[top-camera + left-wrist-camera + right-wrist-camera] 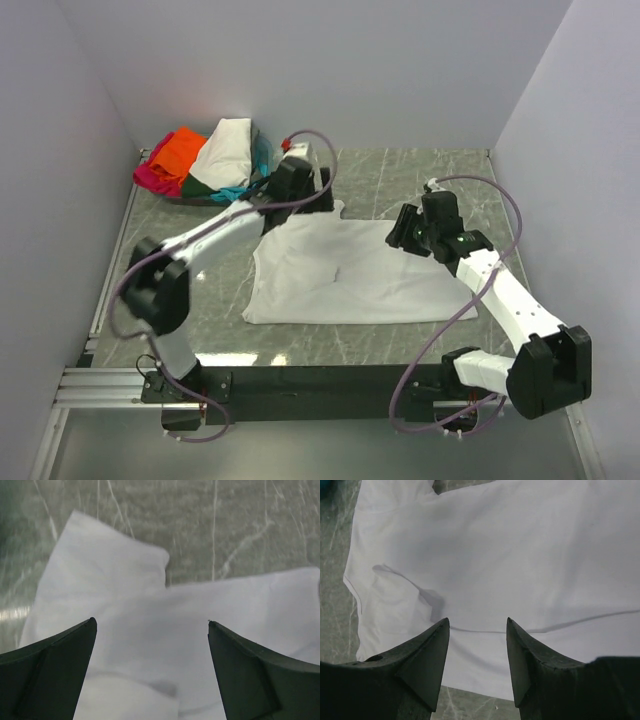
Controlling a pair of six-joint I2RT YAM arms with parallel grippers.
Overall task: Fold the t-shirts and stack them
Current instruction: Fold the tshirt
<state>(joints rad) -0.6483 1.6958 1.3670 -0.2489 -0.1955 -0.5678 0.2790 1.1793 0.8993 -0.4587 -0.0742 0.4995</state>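
A plain white t-shirt [345, 270] lies spread flat on the marbled table. It fills the left wrist view [165, 625] and the right wrist view [510, 555]. My left gripper [318, 185] hovers over the shirt's far left corner, near a sleeve [105, 555]. It is open and empty [151, 625]. My right gripper [403, 235] hovers over the shirt's far right edge. It is open and empty [477, 622]. A pile of other shirts sits at the far left: cream-white [225, 150], orange [180, 150], magenta-pink [150, 178], teal [232, 192] and dark green [197, 188].
Grey walls close in the table at the back, left and right. A metal rail [110, 385] and a black base bar [330, 385] run along the near edge. Purple cables [500, 215] loop off both arms.
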